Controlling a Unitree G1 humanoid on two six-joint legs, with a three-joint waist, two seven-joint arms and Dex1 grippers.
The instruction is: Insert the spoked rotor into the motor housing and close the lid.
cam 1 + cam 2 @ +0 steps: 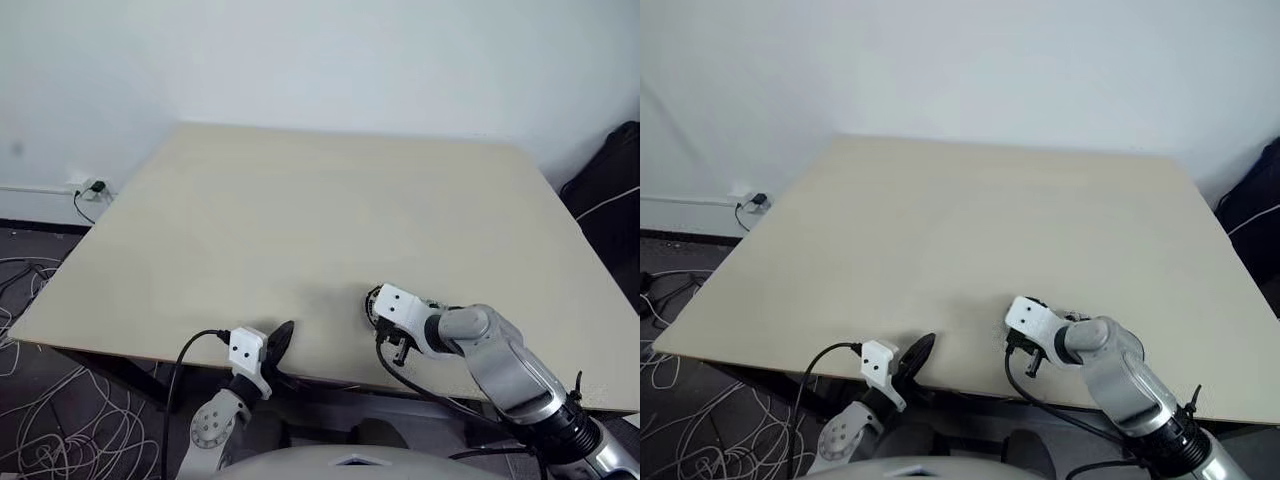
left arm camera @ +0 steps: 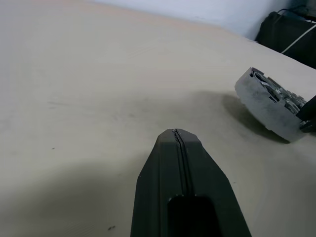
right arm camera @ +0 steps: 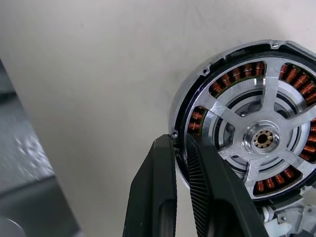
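The motor housing (image 3: 193, 83) is a silver-rimmed puck with copper-brown windings. It sits near the table's front edge, right of centre. The spoked rotor (image 3: 260, 139) lies inside it, silver spokes and hub facing up. My right gripper (image 3: 180, 140) is shut on the housing's rim, one finger on either side. In the left wrist view the housing (image 2: 269, 103) looks tilted, with one side raised off the table. My left gripper (image 1: 284, 336) is shut and holds nothing, level at the front edge to the left of the housing. The lid is partly hidden under my right arm.
The pale table (image 1: 300, 220) stretches bare behind both grippers. A black bag (image 1: 612, 190) stands past its right edge. Loose cables (image 1: 40, 400) lie on the floor at the left, below a wall socket (image 1: 92, 186).
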